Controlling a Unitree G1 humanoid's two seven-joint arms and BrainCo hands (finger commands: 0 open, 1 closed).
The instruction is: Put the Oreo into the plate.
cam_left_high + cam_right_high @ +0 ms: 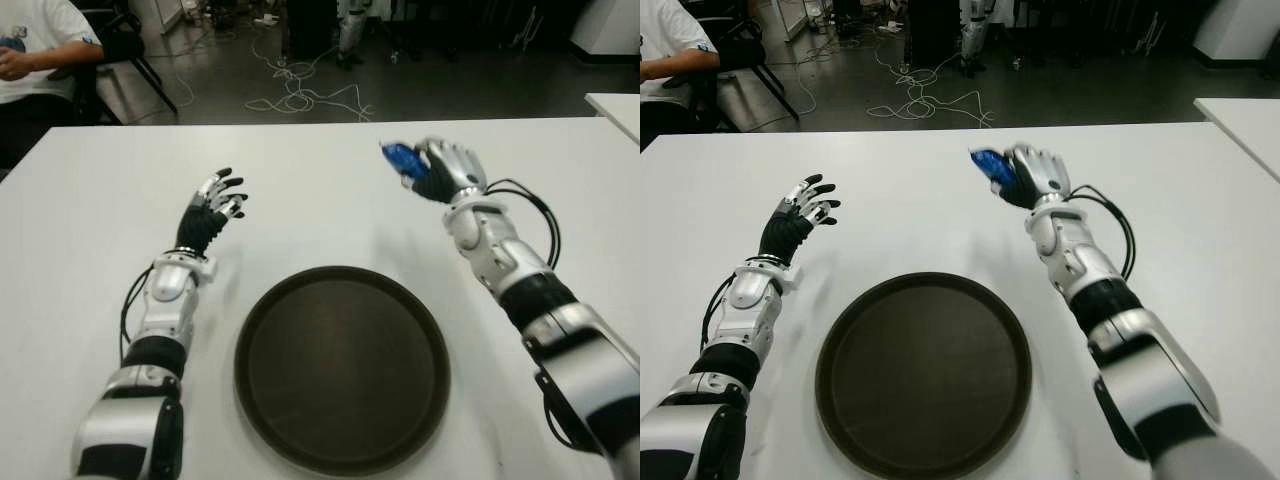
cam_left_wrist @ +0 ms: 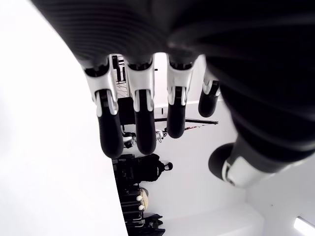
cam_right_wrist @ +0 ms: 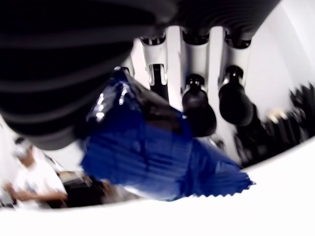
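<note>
A broad white table [image 1: 320, 190] fills the scene, and on its near middle lies a large round dark plate [image 1: 342, 368] with a raised rim, nothing in it. Beyond the table's far edge runs a dark floor strewn with pale cables [image 1: 300, 95], and a seated person [image 1: 35, 50] in a white shirt shows at the far left corner. The right hand [image 1: 440, 168] is raised over the table beyond the plate and to its right, its fingers [image 3: 199, 110] curled round the Oreo [image 3: 147, 152], a small pack in shiny blue wrapper with a crimped, saw-toothed end (the wrist view shows it pinned between thumb and fingers); the pack is up in the air, well apart from the plate. The left hand [image 1: 215, 205] shows beyond the plate's left side, over bare table, its dark-tipped fingers [image 2: 110, 132] extended and loosely spread, gripping nothing
</note>
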